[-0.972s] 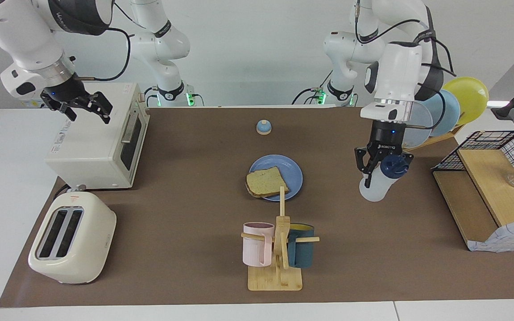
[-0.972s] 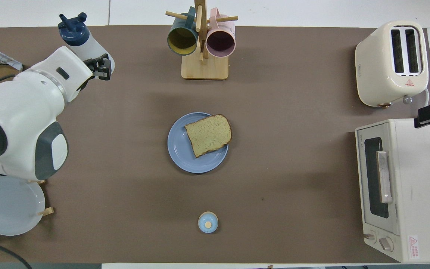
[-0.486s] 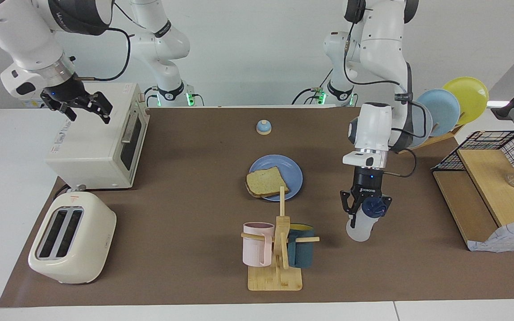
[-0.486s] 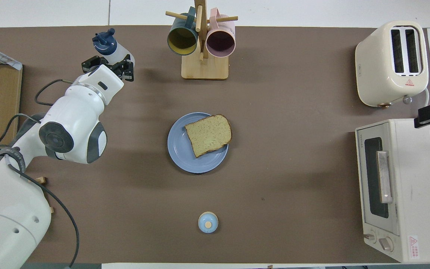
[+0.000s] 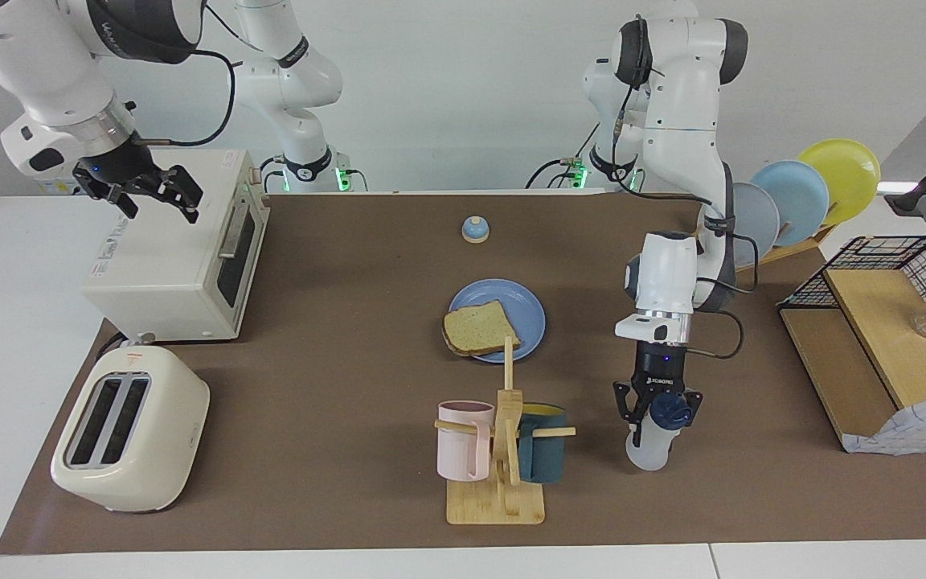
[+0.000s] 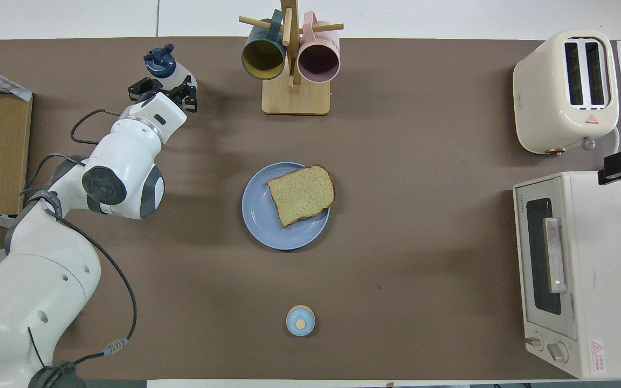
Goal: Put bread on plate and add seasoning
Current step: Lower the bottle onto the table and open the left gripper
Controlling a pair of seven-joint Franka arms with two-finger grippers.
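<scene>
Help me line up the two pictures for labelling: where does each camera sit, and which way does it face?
Facing view: high across the table, looking at the robots; both arms show, left gripper holding the frosted-white navy-capped bottle, right gripper over the white toaster oven.
Overhead view: above the robots' end, looking steeply down; the left arm shows, and part of the right gripper at the right edge.
Shared: square toast slice on the round periwinkle-blue plate, wooden mug rack.

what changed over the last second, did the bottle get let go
No. The left gripper, shut on the seasoning bottle, carried it from near the plate rack down toward the table beside the mug stand, farther from the robots. The bread on the blue plate and the waiting right gripper over the oven stayed put.
</scene>
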